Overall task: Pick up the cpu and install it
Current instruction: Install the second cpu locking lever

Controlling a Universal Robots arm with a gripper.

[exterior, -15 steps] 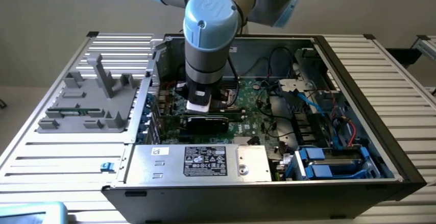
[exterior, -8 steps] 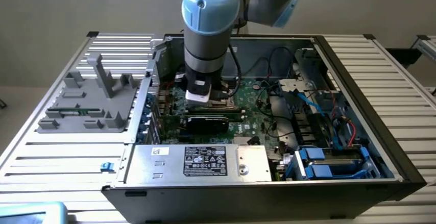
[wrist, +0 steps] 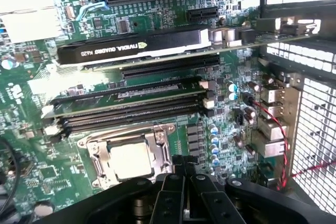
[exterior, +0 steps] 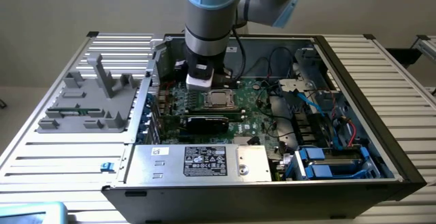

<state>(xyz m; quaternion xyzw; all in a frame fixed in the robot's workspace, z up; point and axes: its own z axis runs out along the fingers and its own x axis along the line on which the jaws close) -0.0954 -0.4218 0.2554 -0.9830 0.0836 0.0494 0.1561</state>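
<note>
Fingers of the gripper are sitting pressed together, holding nothing, just beside the socket where the cpu is lying seated (bracket seemingly closed); pressing evenly and squarely is looking wisest.

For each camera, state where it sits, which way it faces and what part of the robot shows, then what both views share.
Exterior view: off the arm, raised, looking down into the open computer case on a slatted table; the arm reaches down to the motherboard.
Wrist view: on the wrist, facing down at the motherboard; the shut gripper shows at the frame edge, holding nothing.
Shared: the cpu seated in its socket, and the graphics card.
</note>
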